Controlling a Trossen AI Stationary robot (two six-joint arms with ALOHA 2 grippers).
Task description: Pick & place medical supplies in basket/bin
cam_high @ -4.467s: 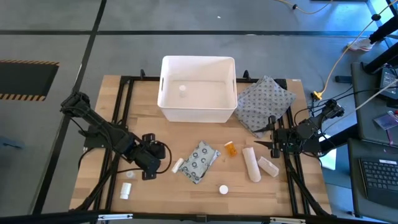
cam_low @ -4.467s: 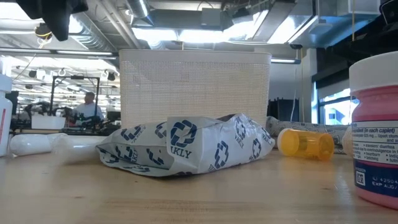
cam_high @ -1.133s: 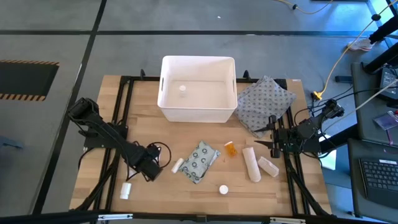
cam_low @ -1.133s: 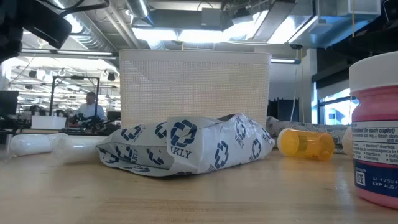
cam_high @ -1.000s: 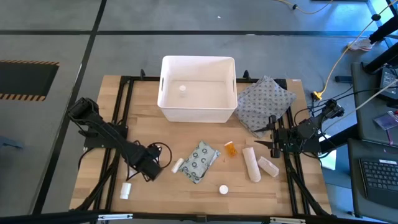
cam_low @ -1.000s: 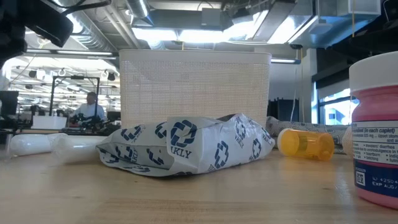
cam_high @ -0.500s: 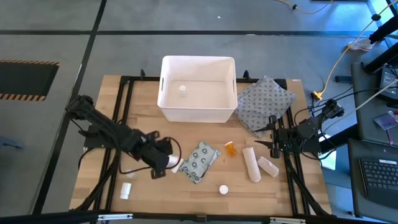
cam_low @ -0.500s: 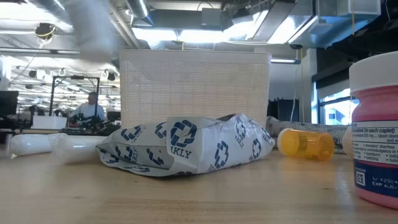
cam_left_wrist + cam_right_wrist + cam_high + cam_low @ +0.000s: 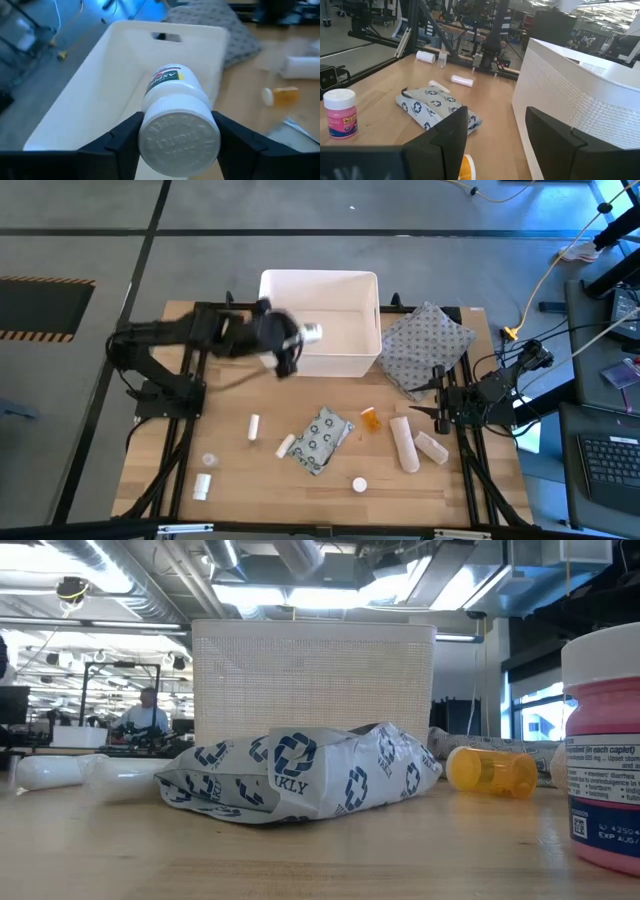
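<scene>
grey cloth pouch (image 9: 428, 345) (patterned), wooden table (image 9: 230, 390)

The tub (image 9: 318, 360) is plain white, its wall showing a fine woven texture. The bottle (image 9: 176, 117) in the black left gripper (image 9: 177, 137) is white with a ribbed white cap and a green-and-yellow label. The packet (image 9: 300, 777) is pale grey with dark blue printed emblems. The small bottle (image 9: 491, 770) is amber orange; the bottle (image 9: 340, 112) has a white cap over pink. The pouch (image 9: 425, 345) is grey with a dotted pattern, and the table (image 9: 230, 470) is light wood
</scene>
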